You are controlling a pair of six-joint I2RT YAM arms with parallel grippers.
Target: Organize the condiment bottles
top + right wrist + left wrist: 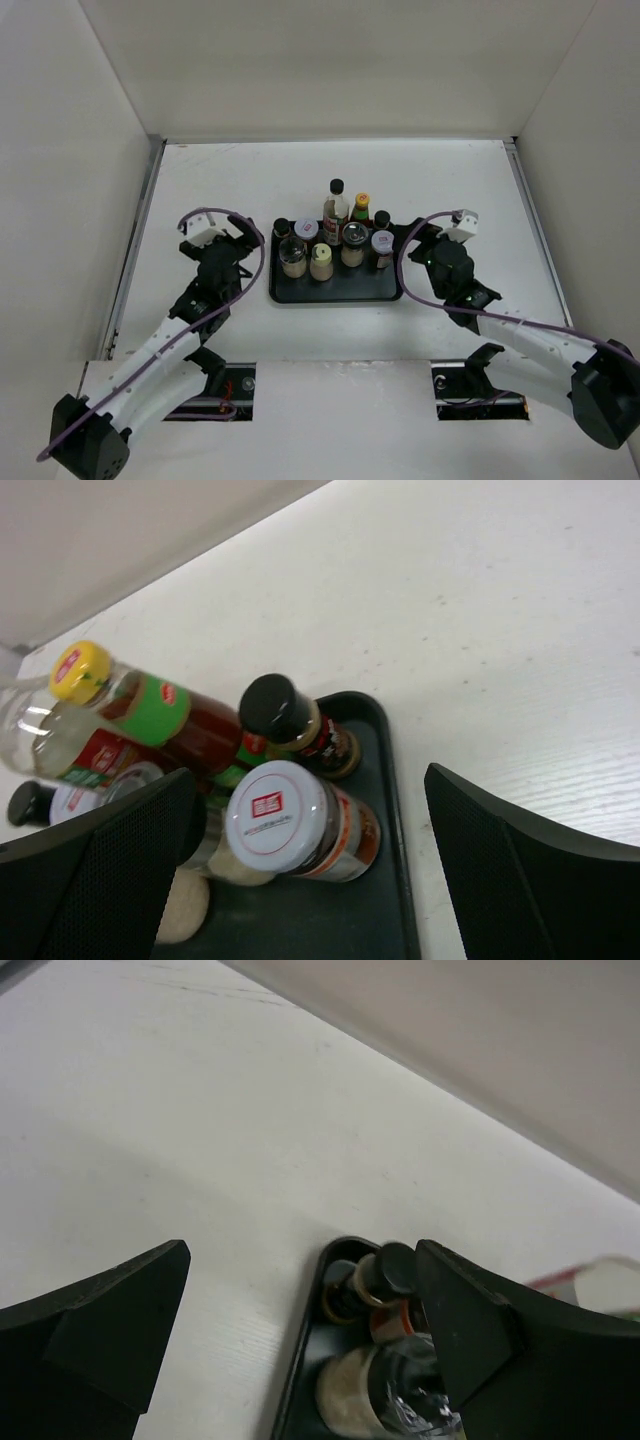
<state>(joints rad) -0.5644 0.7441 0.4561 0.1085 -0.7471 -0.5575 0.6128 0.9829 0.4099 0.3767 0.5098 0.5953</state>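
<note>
Condiment bottles (322, 262) are standing packed together on a flat black tray (335, 291), which is lying near the middle of a white table (250, 180). We are counting about eight of them in two rows. A tall clear bottle (336, 212) with a black cap is rising at the back, with a yellow-capped bottle (361, 207) just beside it and short jars in front.

Pale walls (330, 60) are closing in the table on three sides, and the tabletop is showing a faint grain in the wrist views. At the near edge our arm bases are sitting by two dark rectangular cut-outs (225, 390).

We are holding our left gripper (302, 1250) just off the tray's left end, with its jaws standing wide apart. We are holding our right gripper (308, 780) just off the tray's right end, jaws likewise spread wide. Past its fingers we are seeing a white-lidded jar (272, 810) and a small black-capped bottle (275, 708) at the tray's corner
</note>
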